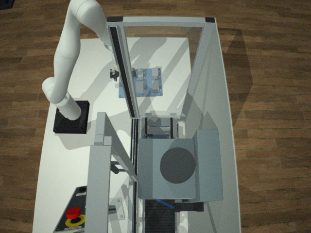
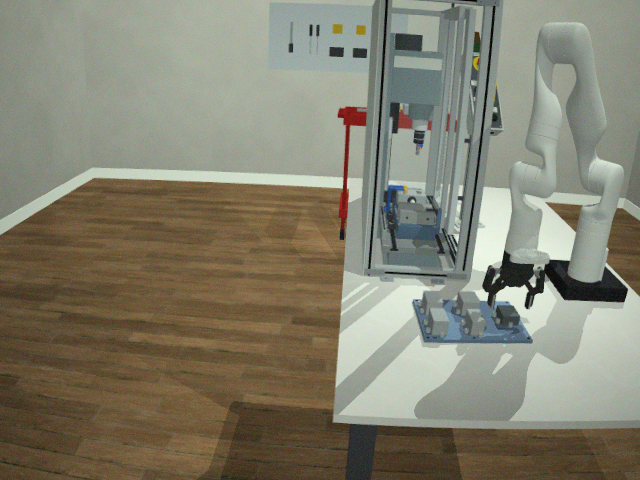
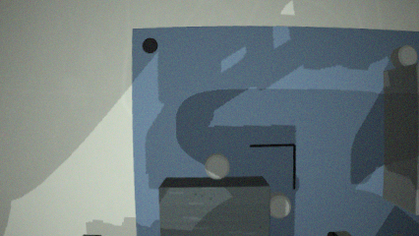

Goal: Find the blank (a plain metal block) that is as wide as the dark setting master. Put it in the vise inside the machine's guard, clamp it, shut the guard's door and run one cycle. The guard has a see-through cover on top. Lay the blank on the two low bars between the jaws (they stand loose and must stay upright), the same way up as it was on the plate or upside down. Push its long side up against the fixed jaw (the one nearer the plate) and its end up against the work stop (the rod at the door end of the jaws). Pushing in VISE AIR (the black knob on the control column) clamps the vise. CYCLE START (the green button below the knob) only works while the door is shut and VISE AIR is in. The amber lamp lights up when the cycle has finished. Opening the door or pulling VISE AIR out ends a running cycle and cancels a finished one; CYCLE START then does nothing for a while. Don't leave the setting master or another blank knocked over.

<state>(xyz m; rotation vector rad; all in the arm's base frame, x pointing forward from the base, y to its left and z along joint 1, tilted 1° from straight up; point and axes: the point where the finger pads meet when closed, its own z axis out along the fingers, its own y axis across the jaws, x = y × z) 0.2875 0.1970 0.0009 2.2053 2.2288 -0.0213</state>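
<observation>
Currently, the black two-fingered gripper (image 1: 124, 73) (image 2: 510, 304) (image 3: 215, 234) is being held spread over the dark, blocky setting master (image 2: 507, 316) (image 3: 213, 211). Toward the worktop's (image 1: 173, 38) (image 2: 465, 424) short edge, grey metal blanks (image 1: 139, 87) (image 2: 437, 321) (image 3: 400, 138) are being carried by the blue plate (image 1: 148, 94) (image 2: 449, 330) (image 3: 334, 113); toppling is being risked by off-centre lowering.

Matt dark setting master (image 2: 507, 315) (image 3: 214, 211); smooth, glossy white arm (image 1: 67, 52) (image 2: 545, 111).

Table (image 1: 100, 100) (image 2: 382, 382): white-topped, stood on the wooden floor (image 1: 271, 150) (image 2: 155, 310).
Blue plate (image 1: 125, 95) (image 2: 449, 338) (image 3: 325, 113): lay flat on it.
Black arm base (image 1: 57, 130) (image 2: 615, 295): sat on it.
Machine guard (image 1: 163, 21) (image 2: 373, 155): stood upright near the plate.
</observation>
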